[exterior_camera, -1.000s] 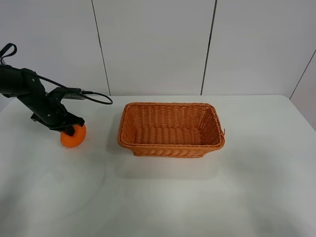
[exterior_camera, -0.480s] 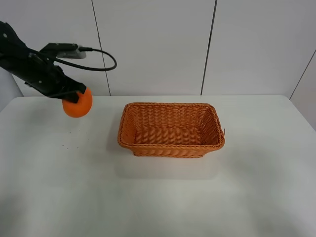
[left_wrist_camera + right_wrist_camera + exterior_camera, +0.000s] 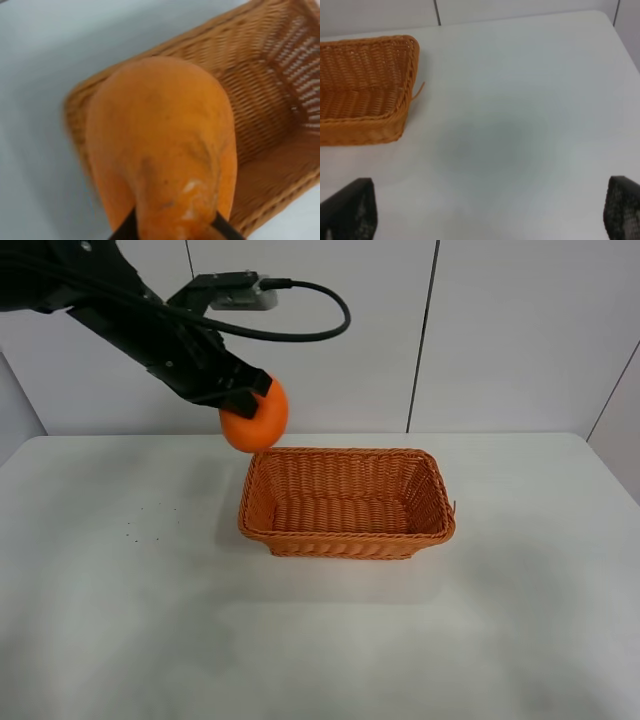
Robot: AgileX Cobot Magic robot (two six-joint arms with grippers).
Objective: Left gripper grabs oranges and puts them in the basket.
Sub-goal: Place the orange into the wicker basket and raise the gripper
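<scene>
My left tool (image 3: 243, 400) is closed on the orange (image 3: 257, 422), airborne over the wicker basket's (image 3: 345, 452) left rim. Looks soft, light, slick-skinned, rolls easily; I'd grip across its widest part.

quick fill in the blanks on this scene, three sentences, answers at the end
1. The left gripper holds the orange up in the air, ____ than the rim of the basket.
2. Inside, the basket is ____.
3. The right gripper is ____, with nothing between its fingers.

Missing words: higher; empty; open
</scene>
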